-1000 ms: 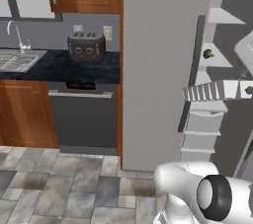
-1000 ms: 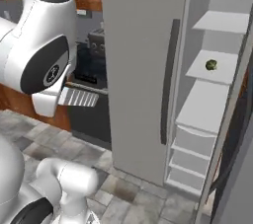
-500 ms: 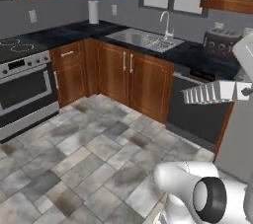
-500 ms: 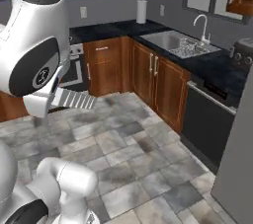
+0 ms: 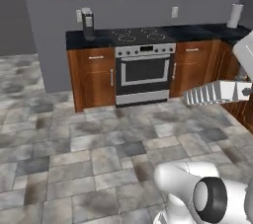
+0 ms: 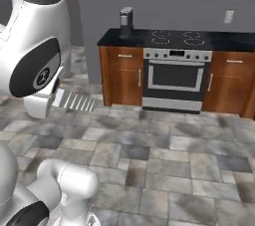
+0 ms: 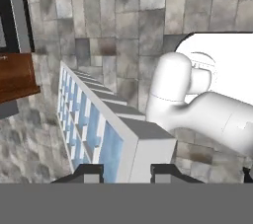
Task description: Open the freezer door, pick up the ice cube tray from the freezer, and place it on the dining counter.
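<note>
Left base view: tiled floor [image 5: 74, 154], stove [image 5: 144, 65] with wood cabinets [image 5: 94, 77] ahead. Ice cube tray [image 5: 213, 93] carried edge-on above floor; gripper [image 7: 126, 171] pinches its end. Step judged: transport. Next: reach dining desk, level tray, lower, release.

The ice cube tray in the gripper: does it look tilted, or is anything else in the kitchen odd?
The ice cube tray is held by one end between the gripper fingertips and sticks out tilted on edge above the tiled floor. Nothing is spilled or damaged. The stove door is closed.
</note>
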{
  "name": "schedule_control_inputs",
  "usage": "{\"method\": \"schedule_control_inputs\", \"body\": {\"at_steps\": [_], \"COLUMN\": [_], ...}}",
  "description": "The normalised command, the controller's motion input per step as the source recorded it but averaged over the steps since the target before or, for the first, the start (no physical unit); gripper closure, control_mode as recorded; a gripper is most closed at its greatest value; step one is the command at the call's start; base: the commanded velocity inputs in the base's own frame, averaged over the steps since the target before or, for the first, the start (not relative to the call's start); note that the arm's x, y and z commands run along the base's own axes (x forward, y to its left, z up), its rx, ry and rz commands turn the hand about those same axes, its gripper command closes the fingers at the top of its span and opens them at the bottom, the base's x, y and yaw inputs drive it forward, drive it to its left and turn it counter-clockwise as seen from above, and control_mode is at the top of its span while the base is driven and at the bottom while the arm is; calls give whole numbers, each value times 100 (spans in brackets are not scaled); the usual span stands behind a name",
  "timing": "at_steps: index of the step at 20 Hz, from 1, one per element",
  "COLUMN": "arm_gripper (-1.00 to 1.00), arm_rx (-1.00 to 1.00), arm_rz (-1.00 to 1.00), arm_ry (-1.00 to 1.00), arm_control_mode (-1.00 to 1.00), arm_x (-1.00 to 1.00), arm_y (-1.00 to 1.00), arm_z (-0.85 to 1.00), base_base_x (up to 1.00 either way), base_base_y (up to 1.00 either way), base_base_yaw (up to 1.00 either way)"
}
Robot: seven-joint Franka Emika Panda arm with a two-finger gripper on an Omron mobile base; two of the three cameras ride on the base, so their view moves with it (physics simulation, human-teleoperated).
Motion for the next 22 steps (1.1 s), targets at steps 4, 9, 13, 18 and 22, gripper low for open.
{"method": "schedule_control_inputs", "body": {"at_steps": [4,9,13,18,22], "arm_gripper": [100,100,100,100,100], "arm_rx": [0,0,0,0,0], "arm_rz": [0,0,0,0,0], "arm_ry": [0,0,0,0,0], "arm_control_mode": [100,100,100,100,100], "arm_x": [0,0,0,0,0], "arm_y": [0,0,0,0,0], "arm_z": [0,0,0,0,0], "base_base_x": [0,0,8,75,100], "base_base_y": [24,22,19,2,0], "base_base_yaw": [97,97,93,76,48]}}
